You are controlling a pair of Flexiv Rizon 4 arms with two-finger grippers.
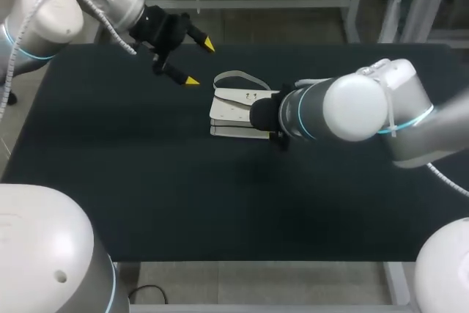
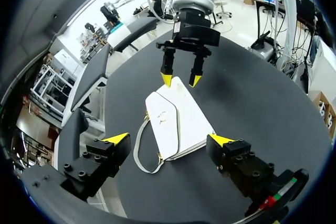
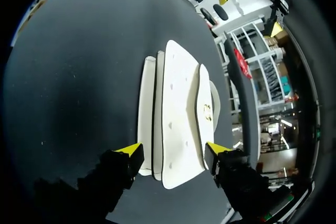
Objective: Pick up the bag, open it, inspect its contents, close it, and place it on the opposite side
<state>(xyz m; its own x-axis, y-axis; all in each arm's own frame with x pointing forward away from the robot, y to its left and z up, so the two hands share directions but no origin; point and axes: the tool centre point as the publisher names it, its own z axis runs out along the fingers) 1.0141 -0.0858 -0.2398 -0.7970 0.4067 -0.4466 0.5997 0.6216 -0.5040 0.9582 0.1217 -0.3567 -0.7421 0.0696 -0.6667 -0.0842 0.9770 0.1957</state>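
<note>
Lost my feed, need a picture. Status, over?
Left gripper open, hovering off the bag's strap side. Right gripper open, fingers astride the bag's end. Bag flat on table, flap shut. Nothing between grippers and bag.

The left arm (image 1: 51, 12) and right arm (image 1: 366, 100) are thick, glossy white-grey tubes with rounded caps and thin cyan rings at the joints. A white ribbed cable (image 1: 108, 28) trails along the left one. The left gripper (image 2: 169, 139) and right gripper (image 3: 173, 149) are black and studded with socket screws, and their fingers (image 2: 100, 156) end in yellow wedges.
</note>
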